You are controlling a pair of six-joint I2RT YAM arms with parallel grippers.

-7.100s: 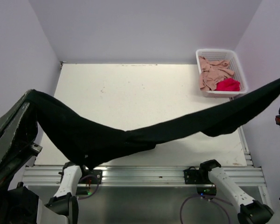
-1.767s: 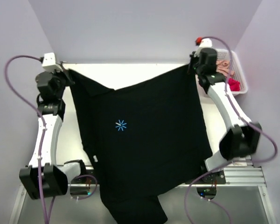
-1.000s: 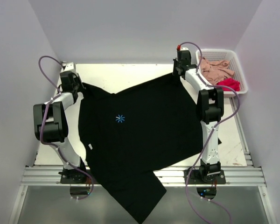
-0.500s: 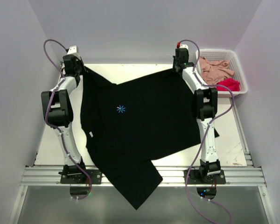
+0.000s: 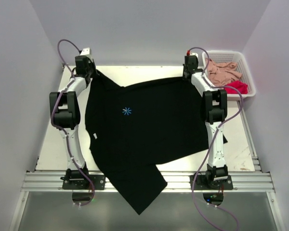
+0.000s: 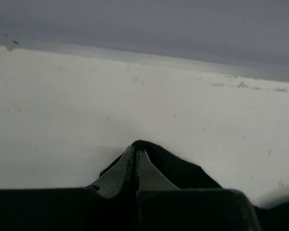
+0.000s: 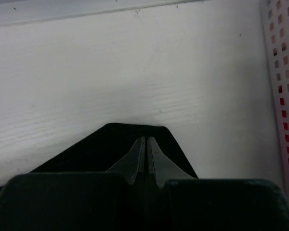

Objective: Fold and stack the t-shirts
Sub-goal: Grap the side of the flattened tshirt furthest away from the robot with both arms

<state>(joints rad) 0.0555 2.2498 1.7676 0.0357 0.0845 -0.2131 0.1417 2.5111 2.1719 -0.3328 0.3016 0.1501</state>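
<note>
The large black t-shirt [image 5: 144, 125] lies spread over the table, its near part hanging over the front edge. It bears a small blue star mark [image 5: 127, 111]. My left gripper [image 5: 92, 72] is shut on the shirt's far left corner [image 6: 168, 163]. My right gripper [image 5: 187, 75] is shut on the far right corner [image 7: 120, 137]. Both arms are stretched to the back of the table. A dusty pink t-shirt [image 5: 221, 72] and a bright red t-shirt [image 5: 236, 87] lie crumpled in the basket.
The white lattice basket [image 5: 244, 65] stands at the back right corner; its wall shows in the right wrist view [image 7: 284, 96]. The white table [image 5: 53, 144] is bare along the left and right sides. A metal rail [image 5: 241, 182] runs along the front edge.
Both grippers have carried the shirt's far corners down toward the table, pulling the cloth flatter. A second ago the left corner was nearer the front and farther left.
</note>
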